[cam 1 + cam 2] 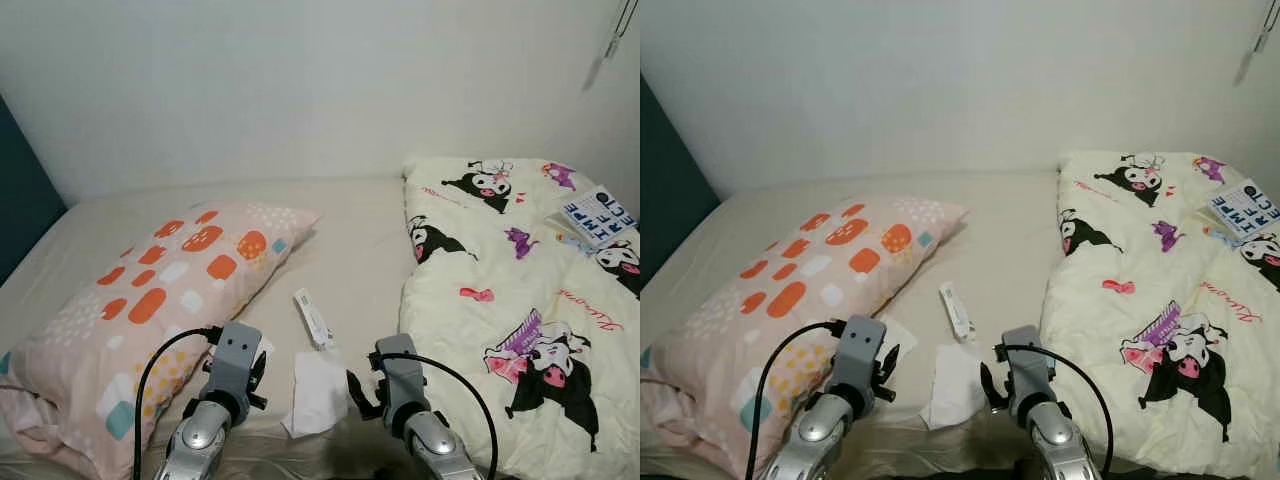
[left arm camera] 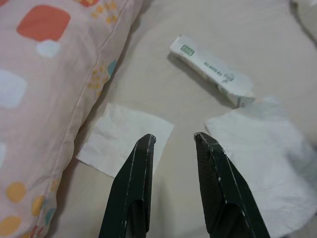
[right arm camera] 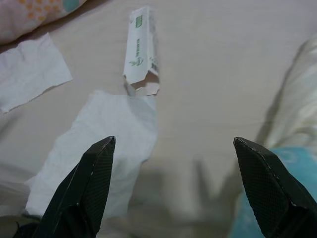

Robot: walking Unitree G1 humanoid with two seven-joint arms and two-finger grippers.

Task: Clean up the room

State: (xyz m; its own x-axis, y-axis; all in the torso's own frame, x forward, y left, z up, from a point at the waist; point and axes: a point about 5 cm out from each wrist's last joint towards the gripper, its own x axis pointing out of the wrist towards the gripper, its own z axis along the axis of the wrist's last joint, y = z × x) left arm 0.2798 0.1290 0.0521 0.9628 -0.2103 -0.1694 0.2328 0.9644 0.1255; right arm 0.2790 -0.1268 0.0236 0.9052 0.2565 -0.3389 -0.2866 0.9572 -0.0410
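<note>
Tissues lie on the bed sheet: a small one (image 2: 124,144) beside the patterned pillow (image 1: 150,300), a larger one (image 1: 318,390) below the small open box. Left gripper (image 2: 173,141) hovers slightly parted; right gripper (image 3: 173,144) gapes wide. Thin paper could slip or pinch sheet fabric.

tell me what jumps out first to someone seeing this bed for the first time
Litter on the bare sheet: a large crumpled tissue, a smaller tissue square by the patterned pillow, and a small open white box just beyond. The left tool hangs open by the smaller square, the right tool wide open by the large one. A cartoon-print comforter is heaped on the right.
</note>
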